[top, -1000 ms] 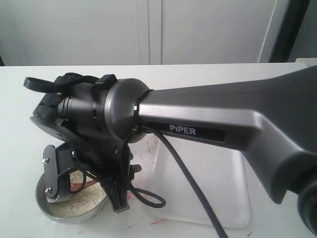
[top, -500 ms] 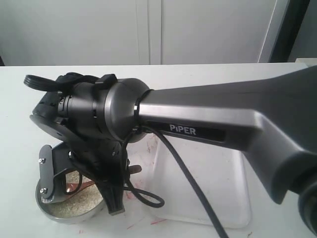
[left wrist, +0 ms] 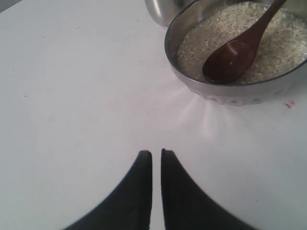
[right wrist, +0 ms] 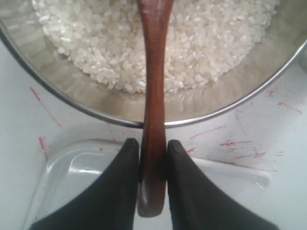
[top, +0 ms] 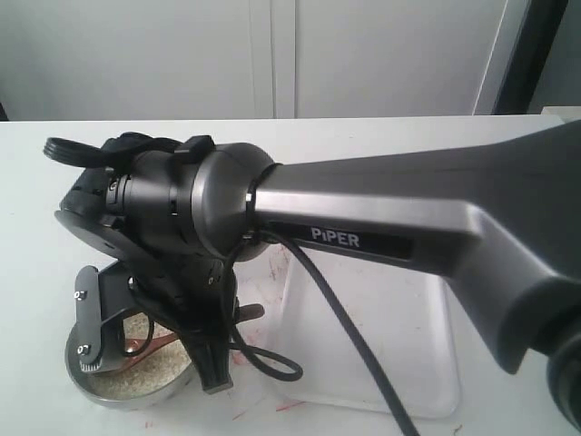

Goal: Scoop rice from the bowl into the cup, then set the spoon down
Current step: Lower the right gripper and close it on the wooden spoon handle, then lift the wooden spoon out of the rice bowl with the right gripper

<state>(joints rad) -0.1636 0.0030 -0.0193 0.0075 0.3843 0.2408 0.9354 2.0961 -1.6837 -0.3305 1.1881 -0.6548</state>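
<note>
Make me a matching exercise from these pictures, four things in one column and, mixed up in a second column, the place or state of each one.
Column one:
1. spoon
2. rice
3. left gripper
4. cup

Column two:
A. slightly open, holding nothing, over bare table
B. clamped by its handle in the right gripper
C. beside the bowl, mostly cut off by the edge of the left wrist view
D. loose grains lying in the bowl

Pairs: 1-B, 2-D, 3-A, 4-C.
</note>
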